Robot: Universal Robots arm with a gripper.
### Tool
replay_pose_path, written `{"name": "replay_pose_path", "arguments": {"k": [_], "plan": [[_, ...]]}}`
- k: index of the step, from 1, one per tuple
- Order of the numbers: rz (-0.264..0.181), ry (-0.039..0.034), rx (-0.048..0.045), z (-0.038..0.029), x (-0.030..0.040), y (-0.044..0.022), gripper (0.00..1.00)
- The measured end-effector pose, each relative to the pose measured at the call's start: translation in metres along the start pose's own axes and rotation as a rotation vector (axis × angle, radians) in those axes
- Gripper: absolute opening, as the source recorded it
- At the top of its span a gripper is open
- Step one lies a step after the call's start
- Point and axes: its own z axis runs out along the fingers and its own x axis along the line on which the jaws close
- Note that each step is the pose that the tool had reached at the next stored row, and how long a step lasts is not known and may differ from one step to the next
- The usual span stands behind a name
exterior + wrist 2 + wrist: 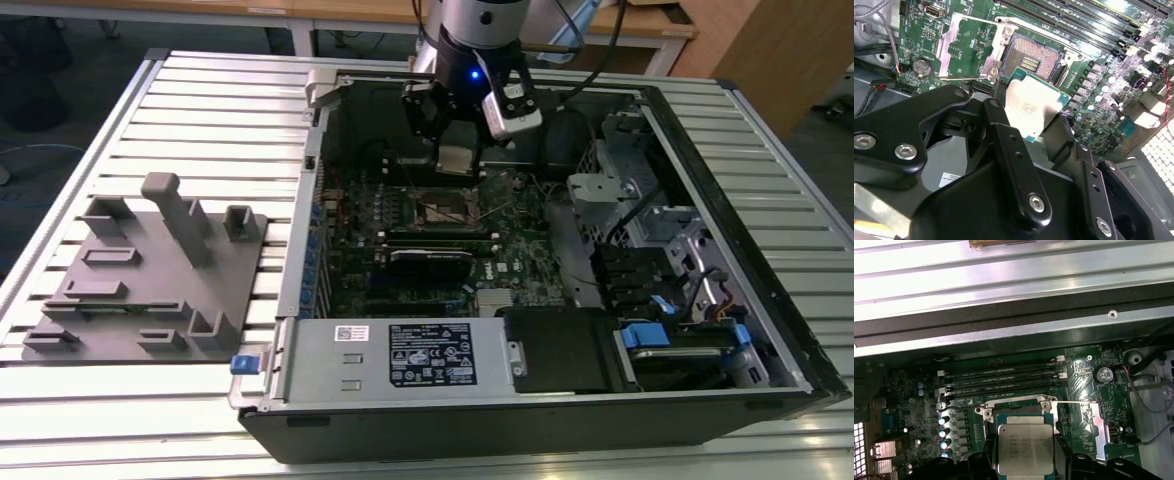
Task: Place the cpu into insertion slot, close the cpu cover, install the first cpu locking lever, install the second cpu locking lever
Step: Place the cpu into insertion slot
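The cpu (1031,110) is clamped by two opposite edges between the fingers of the gripper (1029,127), its silvery metal top turned away from the board; being square, it shows no long axis. It is held above the insertion slot (1031,60), whose contact field lies bare, with the cpu cover (966,47) swung open beside it. The motherboard (354,210) is carried in an open computer case (561,425) laid on a slatted table (200,110), and a grey fixture block (147,280) is set near the table's edge at the exterior view's left.
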Motion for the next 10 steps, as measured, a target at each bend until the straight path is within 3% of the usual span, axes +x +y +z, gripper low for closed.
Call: {"name": "replay_pose_path", "arguments": {"k": [10], "plan": [[0.010, -0.0009, 0.0000, 0.0000, 0.0000, 0.0000, 0.54]]}}
